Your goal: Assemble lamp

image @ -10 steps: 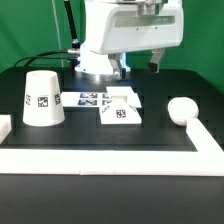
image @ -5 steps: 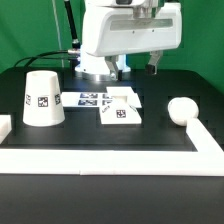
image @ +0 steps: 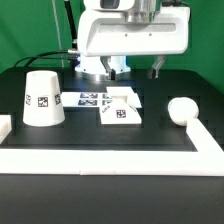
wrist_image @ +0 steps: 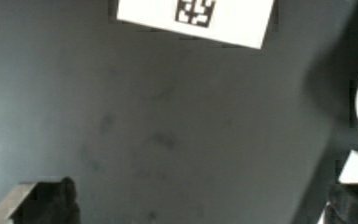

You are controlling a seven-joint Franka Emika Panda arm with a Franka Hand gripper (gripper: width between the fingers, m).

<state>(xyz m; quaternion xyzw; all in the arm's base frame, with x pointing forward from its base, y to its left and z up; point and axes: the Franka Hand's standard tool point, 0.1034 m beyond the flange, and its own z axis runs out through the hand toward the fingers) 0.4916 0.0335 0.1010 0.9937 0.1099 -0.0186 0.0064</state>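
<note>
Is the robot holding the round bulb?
No, the bulb lies on the table, apart from the gripper.

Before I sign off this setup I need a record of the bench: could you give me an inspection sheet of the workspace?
Surface: black table with a raised white border along the front.
Job's things: shade standing wide end down on the exterior view's left; square base in the middle; bulb on the exterior view's right; the three parts lie apart from one another.
Clutter: nothing seen; only the marker board next to the base.
Grippers: gripper raised above the table behind the base, jaws open, holding nothing.
Cables: dark cables behind the arm.
Surroundings: green backdrop.
</note>
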